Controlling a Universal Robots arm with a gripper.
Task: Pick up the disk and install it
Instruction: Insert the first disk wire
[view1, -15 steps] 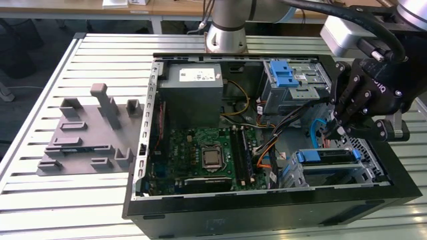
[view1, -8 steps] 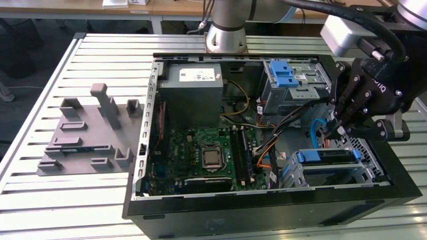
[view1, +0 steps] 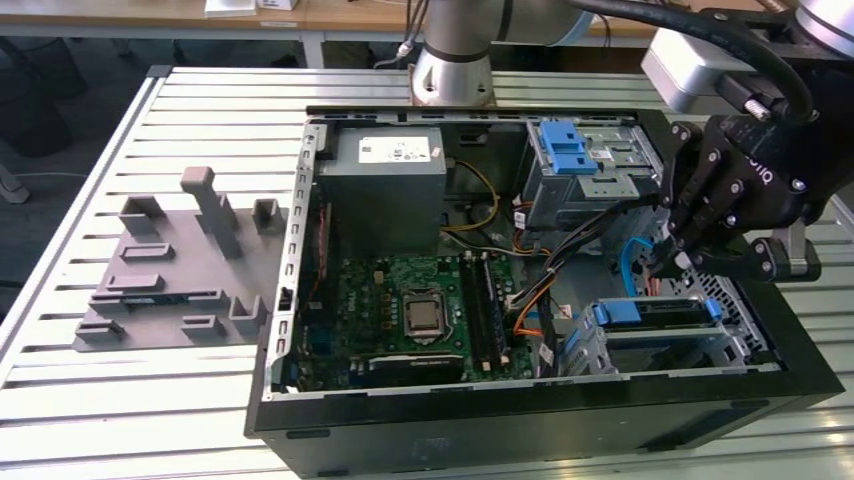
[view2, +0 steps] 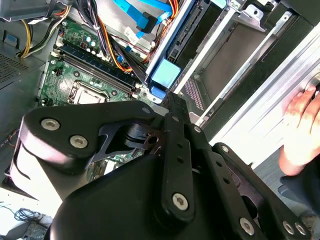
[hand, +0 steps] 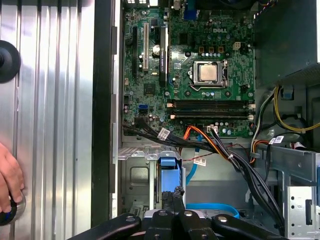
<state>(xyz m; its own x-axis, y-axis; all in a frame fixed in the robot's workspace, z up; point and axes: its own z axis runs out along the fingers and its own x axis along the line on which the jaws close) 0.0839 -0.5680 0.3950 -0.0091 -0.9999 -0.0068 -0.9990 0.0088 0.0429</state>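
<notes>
The disk (view1: 654, 312), with its blue carrier rails, lies in the lower drive cage at the front corner of the open computer case (view1: 320, 250), on the exterior view's right. Its blue end tab (hand: 168, 169) (view2: 165, 75) shows in both wrist views. My gripper (view1: 671, 262) hangs just above the disk, with its black fingers (hand: 172, 200) pressed together and pointing at the blue tab. Nothing shows between them. My gripper's black linkage (view2: 170, 150) hides much of the cage.
The case also holds a green motherboard (view1: 414, 310), a grey power-supply box (view1: 387, 190), an upper drive cage with a blue latch (view1: 574, 155), and orange and black cables (hand: 210, 145). A grey fixture (view1: 174, 270) stands on the slatted table. A person's hand (hand: 9, 180) rests beside the case.
</notes>
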